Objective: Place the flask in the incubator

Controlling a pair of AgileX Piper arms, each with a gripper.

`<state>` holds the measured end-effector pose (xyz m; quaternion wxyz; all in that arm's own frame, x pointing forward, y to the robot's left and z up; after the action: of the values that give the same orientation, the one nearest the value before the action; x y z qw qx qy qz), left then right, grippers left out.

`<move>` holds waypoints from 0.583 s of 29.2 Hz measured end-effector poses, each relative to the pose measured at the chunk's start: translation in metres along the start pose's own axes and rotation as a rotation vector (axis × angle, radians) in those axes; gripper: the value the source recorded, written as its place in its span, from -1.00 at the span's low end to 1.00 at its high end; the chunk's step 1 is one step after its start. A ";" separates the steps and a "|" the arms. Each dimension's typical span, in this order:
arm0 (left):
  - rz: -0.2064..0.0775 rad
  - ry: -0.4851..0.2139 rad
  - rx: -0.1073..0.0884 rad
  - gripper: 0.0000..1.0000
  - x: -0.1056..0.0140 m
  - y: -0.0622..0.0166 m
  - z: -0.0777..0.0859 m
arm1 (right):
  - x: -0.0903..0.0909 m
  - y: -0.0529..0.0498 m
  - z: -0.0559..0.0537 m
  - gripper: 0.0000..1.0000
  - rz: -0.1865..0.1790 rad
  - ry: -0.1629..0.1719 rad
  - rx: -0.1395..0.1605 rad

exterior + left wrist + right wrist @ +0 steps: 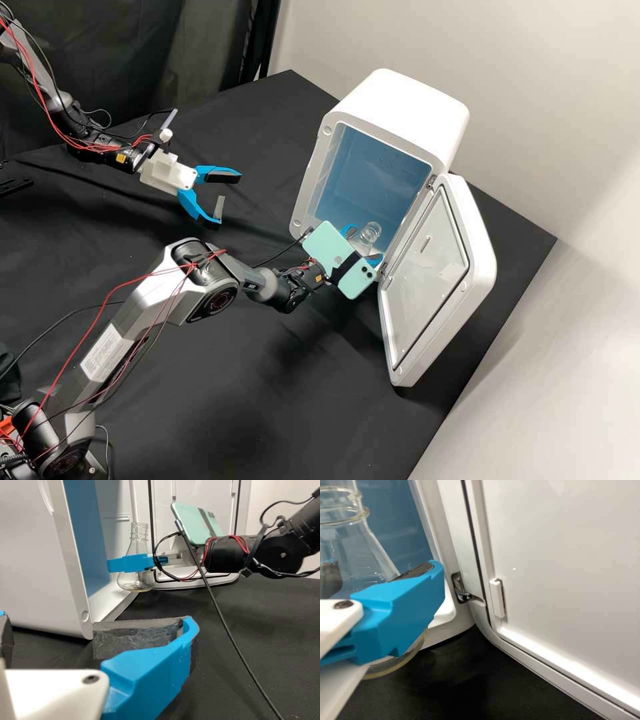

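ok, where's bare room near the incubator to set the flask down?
The incubator is bare behind the flask. Open bench lies between the left gripper and incubator, and before the door. Crowded: the mouth by the hinge, where the right gripper clamps the flask.

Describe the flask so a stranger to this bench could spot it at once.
Find the white incubator with the blue interior on the black bench, its door swung open. At the bottom of its opening is a clear glass conical flask, held by the right gripper. Unlike the mint-green phone beside it, it is see-through and narrow-necked.
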<state>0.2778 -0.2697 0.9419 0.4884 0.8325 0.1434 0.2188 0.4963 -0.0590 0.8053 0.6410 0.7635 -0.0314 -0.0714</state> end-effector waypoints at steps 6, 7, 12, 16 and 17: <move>0.002 0.009 -0.006 1.00 0.000 0.0006 -0.003 | 0.011 -0.013 -0.005 -1.00 -0.019 -0.009 -0.007; 0.002 0.009 -0.006 1.00 0.000 0.0006 -0.003 | 0.013 -0.015 -0.004 -1.00 -0.022 -0.007 -0.007; 0.002 0.010 -0.005 1.00 -0.001 0.0008 -0.004 | 0.020 -0.022 -0.004 -1.00 -0.029 0.003 -0.037; 0.003 0.014 -0.006 1.00 -0.001 0.0011 -0.005 | 0.023 -0.023 -0.004 -1.00 -0.026 0.008 -0.043; 0.003 0.014 -0.006 1.00 -0.001 0.0010 -0.005 | 0.023 -0.023 -0.004 -1.00 -0.026 0.008 -0.045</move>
<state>0.2746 -0.2668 0.9448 0.4895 0.8297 0.1448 0.2258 0.5189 -0.0544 0.7814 0.6571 0.7497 -0.0172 -0.0772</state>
